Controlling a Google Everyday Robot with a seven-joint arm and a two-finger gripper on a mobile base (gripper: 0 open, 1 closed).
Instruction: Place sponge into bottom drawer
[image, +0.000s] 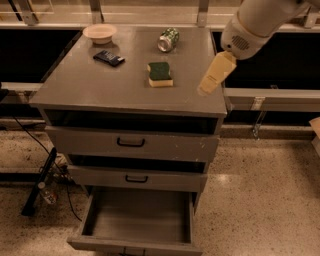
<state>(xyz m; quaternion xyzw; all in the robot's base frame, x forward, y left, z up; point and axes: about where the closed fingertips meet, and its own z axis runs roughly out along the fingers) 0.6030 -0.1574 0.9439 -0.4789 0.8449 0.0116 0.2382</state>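
Note:
The sponge (160, 74), dark green on top with a pale yellow base, lies flat near the middle of the grey cabinet top (100, 85). My gripper (206, 89) hangs from the white arm at the upper right. It is above the right part of the cabinet top, to the right of the sponge and apart from it, holding nothing. The bottom drawer (135, 225) is pulled out at the foot of the cabinet, and its tray holds nothing.
A green can (168, 39) lies on its side behind the sponge. A flat black packet (108, 58) and a pale bowl (100, 33) sit at the back left. The two upper drawers (131, 143) with black handles are shut. Cables and a dark stand (40, 182) lie on the floor at left.

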